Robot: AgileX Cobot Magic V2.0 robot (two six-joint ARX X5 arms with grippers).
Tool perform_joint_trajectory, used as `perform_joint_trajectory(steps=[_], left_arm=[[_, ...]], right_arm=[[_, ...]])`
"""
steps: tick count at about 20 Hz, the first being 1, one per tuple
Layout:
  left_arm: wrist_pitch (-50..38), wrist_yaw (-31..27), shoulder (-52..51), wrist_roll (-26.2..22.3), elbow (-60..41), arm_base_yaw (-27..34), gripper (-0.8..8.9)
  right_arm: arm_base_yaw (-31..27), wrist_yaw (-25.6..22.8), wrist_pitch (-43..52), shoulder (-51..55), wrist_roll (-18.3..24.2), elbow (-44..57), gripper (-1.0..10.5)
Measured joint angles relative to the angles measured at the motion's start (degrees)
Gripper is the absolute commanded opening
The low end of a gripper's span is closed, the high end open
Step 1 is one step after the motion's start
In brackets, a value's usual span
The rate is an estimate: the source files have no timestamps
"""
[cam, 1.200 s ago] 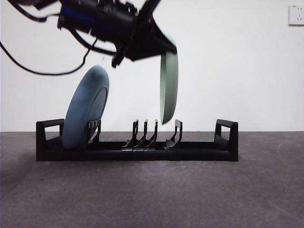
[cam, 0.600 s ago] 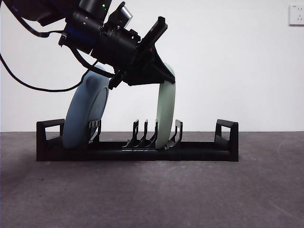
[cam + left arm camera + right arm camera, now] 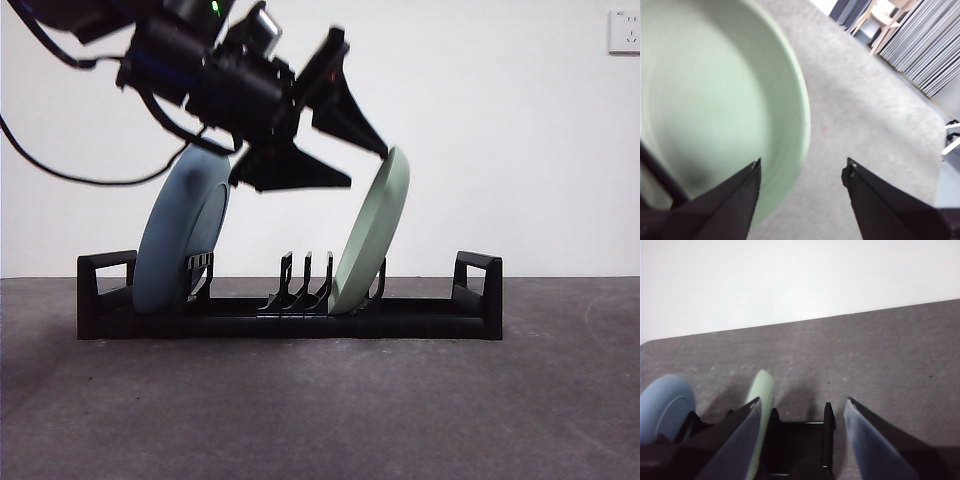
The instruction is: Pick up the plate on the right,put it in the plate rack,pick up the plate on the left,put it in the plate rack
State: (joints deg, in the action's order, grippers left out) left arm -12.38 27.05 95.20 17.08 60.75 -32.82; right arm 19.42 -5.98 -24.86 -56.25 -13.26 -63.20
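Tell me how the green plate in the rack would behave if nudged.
The green plate looks rigid and smooth, so probably slippery. It stands on its edge, leaning against a prong of the plate rack, so a push would likely tip or roll it.

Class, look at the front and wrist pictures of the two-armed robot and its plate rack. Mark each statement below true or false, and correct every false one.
1. The pale green round plate stands in the long black plastic plate rack, tilted. True.
2. The left gripper is clamped on the green plate. False: its jaws are open, and in the front view neither touches the plate.
3. The grey-blue round plate lies flat on the dark grey table. False: it stands on edge at one end of the rack.
4. The two plates sit in separate slots with empty prongs between them. True.
5. The right gripper holds the blue plate. False: it is open and holds nothing.
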Motion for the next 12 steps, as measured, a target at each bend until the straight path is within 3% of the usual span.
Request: perform_joint_trajectory(steps=[3,5,6,12], left_arm=[[0.17,-0.04,-3.85,-0.22,0.00,-0.09,2.62],[0.74,-0.15,-7.28,-1.38,0.00,-0.09,1.19],[1.73,-0.74,-9.55,-2.54,0.00,-0.09,-0.19],[12.59,-10.27,-21.75,-12.13,0.00,-0.09,-0.08]], right_arm=[[0.00,2.03,-0.74,0.00,1.66,0.00,0.7],[0.00,3.23,-1.38,-0.02,2.69,0.00,-0.1],[0.00,3.72,-1.73,-0.04,3.50,0.00,-0.1],[0.00,4.55,-3.89,-0.04,7.76,0.00,-0.1]])
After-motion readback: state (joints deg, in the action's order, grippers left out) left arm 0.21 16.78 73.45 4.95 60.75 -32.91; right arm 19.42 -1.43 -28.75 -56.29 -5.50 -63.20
